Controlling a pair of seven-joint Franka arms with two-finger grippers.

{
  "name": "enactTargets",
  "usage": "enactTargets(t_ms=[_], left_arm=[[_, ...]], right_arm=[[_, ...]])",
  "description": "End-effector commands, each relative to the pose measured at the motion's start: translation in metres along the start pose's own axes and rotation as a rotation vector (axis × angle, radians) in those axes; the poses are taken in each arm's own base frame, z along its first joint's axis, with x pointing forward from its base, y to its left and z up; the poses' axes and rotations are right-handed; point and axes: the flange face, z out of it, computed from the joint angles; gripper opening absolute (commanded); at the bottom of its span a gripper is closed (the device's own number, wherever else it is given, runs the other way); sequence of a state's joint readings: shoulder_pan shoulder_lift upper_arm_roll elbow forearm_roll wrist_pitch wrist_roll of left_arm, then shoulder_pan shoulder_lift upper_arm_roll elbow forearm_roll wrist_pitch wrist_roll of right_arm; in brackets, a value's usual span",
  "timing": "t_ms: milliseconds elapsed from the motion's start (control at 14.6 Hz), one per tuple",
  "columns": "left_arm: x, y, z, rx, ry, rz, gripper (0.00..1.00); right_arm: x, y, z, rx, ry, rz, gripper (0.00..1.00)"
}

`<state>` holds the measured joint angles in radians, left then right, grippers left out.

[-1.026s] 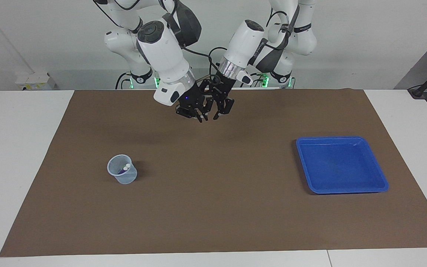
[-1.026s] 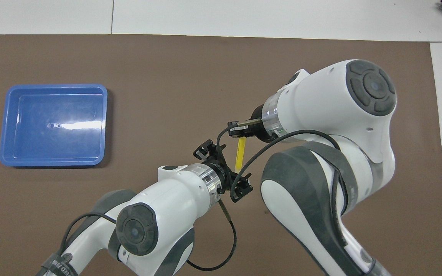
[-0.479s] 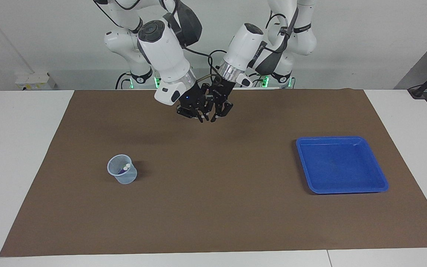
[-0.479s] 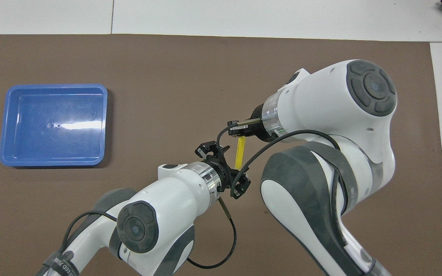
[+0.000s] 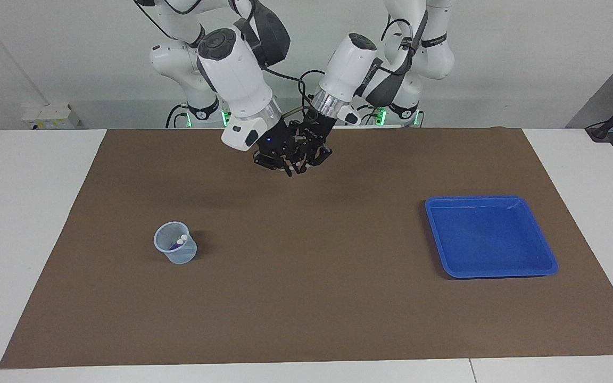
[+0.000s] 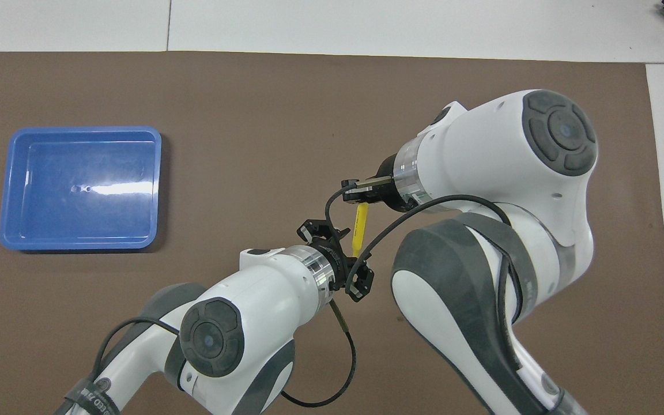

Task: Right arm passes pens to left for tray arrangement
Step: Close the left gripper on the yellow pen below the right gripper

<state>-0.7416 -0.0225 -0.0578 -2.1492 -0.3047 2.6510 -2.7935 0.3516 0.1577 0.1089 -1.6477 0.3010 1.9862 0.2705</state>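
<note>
Pens: the yellow pen [image 6: 360, 228] is up in the air over the mat [image 5: 306, 298], between the two grippers, near the middle of the robots' edge of the table. In the overhead view its upper end sits in the right gripper [image 6: 361, 195], whose fingers pinch it, and its lower end runs down beside the left gripper [image 6: 336, 256]. In the facing view the two grippers overlap, the right gripper [image 5: 277, 157] and the left gripper [image 5: 313, 154] close together, and the pen is hidden among the black fingers.

The left gripper's fingers are spread, one on each side of the pen's lower end; whether they touch the pen cannot be told.

The cup [image 5: 175, 243] stands on the mat toward the right arm's end of the table, well apart from the grippers. Two whitish pen tips [image 5: 180, 240] show inside it.

The tray [image 5: 543, 250] lies flat on the mat toward the left arm's end, also well apart from the grippers. In the overhead view the tray [image 6: 6, 190] holds no pens. Nothing lies on the mat between the grippers and the tray.
</note>
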Motion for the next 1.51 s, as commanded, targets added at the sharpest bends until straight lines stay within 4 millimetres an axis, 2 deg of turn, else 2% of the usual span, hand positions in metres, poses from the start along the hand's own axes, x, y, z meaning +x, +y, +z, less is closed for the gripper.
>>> enactTargets(t_ms=[0,137,616,753,821,890,958,1232,1437], left_arm=[[-0.004,-0.012,-0.008,-0.002,0.035,-0.171,0.54],[-0.004,-0.014,-0.013,0.001,0.038,-0.167,0.54],[-0.004,-0.014,-0.013,-0.002,0.04,-0.166,0.53],[-0.001,-0.007,-0.013,-0.009,0.045,-0.164,0.55],[0.0,-0.006,-0.014,-0.021,0.056,-0.145,0.61],[0.002,-0.003,-0.013,-0.032,0.076,-0.134,0.76],[0.005,0.001,-0.013,-0.033,0.101,-0.135,1.0],[0.009,-0.001,-0.019,-0.058,0.165,-0.083,1.0],[0.015,0.017,-0.035,-0.087,0.204,-0.08,1.0]], right_arm=[[0.007,-0.006,-0.003,0.033,0.039,0.099,0.0],[0.009,-0.006,-0.005,0.04,0.056,0.136,0.0],[0.009,-0.005,-0.003,0.04,0.055,0.142,0.0],[0.009,-0.005,-0.004,0.039,0.057,0.142,0.0],[0.01,-0.005,-0.004,0.041,0.063,0.142,0.0],[0.01,-0.005,-0.003,0.043,0.065,0.142,0.0],[0.01,-0.005,-0.004,0.043,0.067,0.142,0.0],[0.01,-0.005,-0.003,0.042,0.066,0.141,0.0],[0.009,-0.005,-0.003,0.041,0.064,0.14,0.0]])
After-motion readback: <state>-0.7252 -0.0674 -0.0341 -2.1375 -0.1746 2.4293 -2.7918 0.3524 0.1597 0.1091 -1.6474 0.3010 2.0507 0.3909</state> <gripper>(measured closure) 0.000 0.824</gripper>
